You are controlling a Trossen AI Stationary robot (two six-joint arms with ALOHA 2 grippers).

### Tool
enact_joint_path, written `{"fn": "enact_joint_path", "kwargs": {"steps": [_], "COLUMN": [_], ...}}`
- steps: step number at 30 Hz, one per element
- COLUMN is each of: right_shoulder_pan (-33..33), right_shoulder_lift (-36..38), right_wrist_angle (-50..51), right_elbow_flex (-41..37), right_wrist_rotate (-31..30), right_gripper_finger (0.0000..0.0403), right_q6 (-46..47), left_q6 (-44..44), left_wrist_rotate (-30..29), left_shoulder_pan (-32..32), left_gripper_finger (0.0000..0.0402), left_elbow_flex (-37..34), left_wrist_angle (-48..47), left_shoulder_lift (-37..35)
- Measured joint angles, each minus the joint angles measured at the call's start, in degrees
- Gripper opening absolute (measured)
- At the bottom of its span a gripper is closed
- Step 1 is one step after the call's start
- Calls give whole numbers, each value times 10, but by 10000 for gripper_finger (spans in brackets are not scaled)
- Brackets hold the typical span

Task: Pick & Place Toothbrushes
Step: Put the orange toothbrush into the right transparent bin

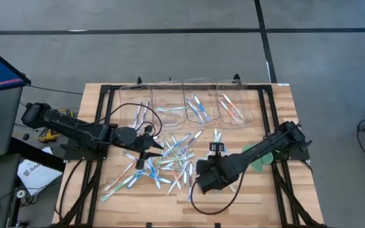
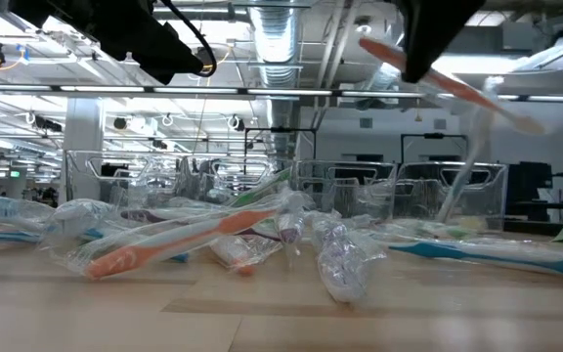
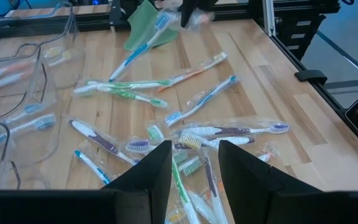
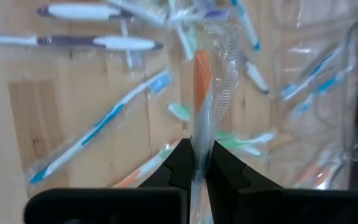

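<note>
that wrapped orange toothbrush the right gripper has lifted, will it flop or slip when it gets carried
The orange toothbrush probably stays stiff: it juts straight out from the right gripper, with no sag showing. The clear wrapper looks glossy and loose, so it may slide a little inside the shut fingers. It seems light, since a narrow pinch near one end holds it.

Toothbrushes point(image 1: 170, 158): dozens, too tangled for an exact count
Clear bins point(image 1: 198, 104): four, in a row beyond the toothbrushes
Green cloth-like piece: one, beside the toothbrushes
Arms: two

Apart from a few printed letters on the white item at the left of the high view, no text, label or number can be read in any view.
</note>
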State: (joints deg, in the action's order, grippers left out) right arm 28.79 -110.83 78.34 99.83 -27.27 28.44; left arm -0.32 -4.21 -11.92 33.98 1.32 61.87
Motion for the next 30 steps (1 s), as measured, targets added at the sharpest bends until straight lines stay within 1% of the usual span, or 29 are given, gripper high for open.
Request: {"fn": "enact_joint_path", "kwargs": {"steps": [10, 16, 19, 21, 23, 30], "right_shoulder_pan": [26, 56, 64, 61, 55, 5], "right_shoulder_lift": [0, 1, 1, 2, 15, 87], "right_wrist_angle": [17, 57, 107, 117, 118, 117], "right_elbow_flex": [85, 157, 194, 208, 209, 209], "right_wrist_rotate": [-96, -151, -166, -172, -176, -202], "right_gripper_finger": [16, 17, 17, 17, 17, 17], "right_q6": [-15, -13, 12, 25, 12, 14], "left_q6": [0, 0, 0, 0, 0, 0], "left_wrist_rotate": [0, 0, 0, 0, 0, 0], "left_shoulder_pan": [0, 0, 0, 0, 0, 0], "left_gripper_finger": [126, 126, 126, 126, 126, 126], "left_elbow_flex": [0, 0, 0, 0, 0, 0], "left_wrist_angle": [0, 0, 0, 0, 0, 0], "left_shoulder_lift": [0, 0, 0, 0, 0, 0]}}
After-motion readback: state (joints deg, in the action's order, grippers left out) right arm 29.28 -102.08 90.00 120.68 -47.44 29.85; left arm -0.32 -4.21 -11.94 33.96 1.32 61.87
